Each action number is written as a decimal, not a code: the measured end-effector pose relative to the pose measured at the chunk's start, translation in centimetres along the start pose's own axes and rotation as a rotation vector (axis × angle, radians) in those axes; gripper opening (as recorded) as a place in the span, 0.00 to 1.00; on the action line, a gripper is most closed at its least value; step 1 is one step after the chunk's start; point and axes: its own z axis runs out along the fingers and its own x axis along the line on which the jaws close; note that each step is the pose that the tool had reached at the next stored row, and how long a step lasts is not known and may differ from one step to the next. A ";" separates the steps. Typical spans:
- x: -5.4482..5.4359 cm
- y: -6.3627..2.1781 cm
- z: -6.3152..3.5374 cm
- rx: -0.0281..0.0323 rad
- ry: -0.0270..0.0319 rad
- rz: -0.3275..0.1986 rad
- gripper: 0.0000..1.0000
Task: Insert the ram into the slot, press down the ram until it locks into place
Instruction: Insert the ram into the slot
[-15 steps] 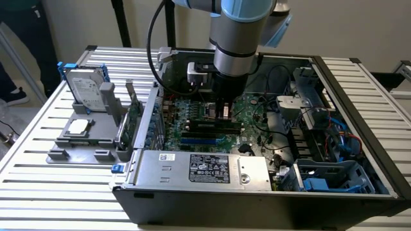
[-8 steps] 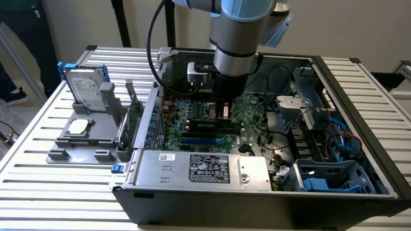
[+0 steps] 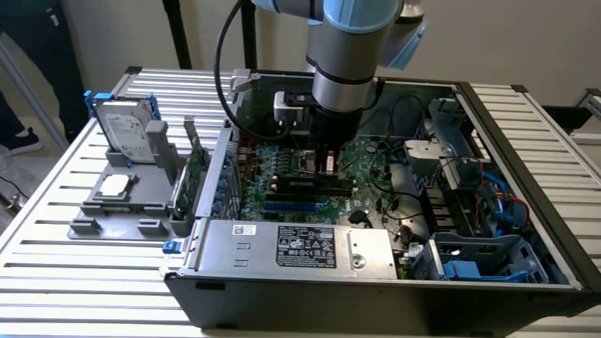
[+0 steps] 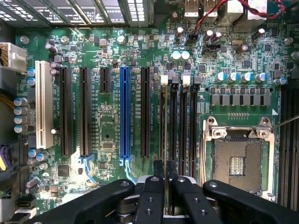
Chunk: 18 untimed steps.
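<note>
The ram (image 4: 165, 184) shows edge-on as a thin strip pinched between the two black fingers (image 4: 153, 191) of the gripper (image 4: 165, 169). It lies in line with the slot (image 4: 161, 112), the outermost of four parallel black sockets, on the side away from the CPU socket (image 4: 237, 161). Whether it is seated cannot be told. A black expansion slot (image 4: 145, 112) runs just beside that slot, with the blue slot (image 4: 124, 112) beyond it. In the exterior view the arm (image 3: 343, 63) stands near vertical inside the open case (image 3: 376, 303), gripper low over mid-board. Cables (image 3: 395, 204) lie at the exterior view's right, and the power supply (image 3: 291, 243) is nearest the camera.
</note>
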 end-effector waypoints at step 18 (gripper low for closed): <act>0.0 -0.01 0.46 0.0001 -0.0005 0.000 0.13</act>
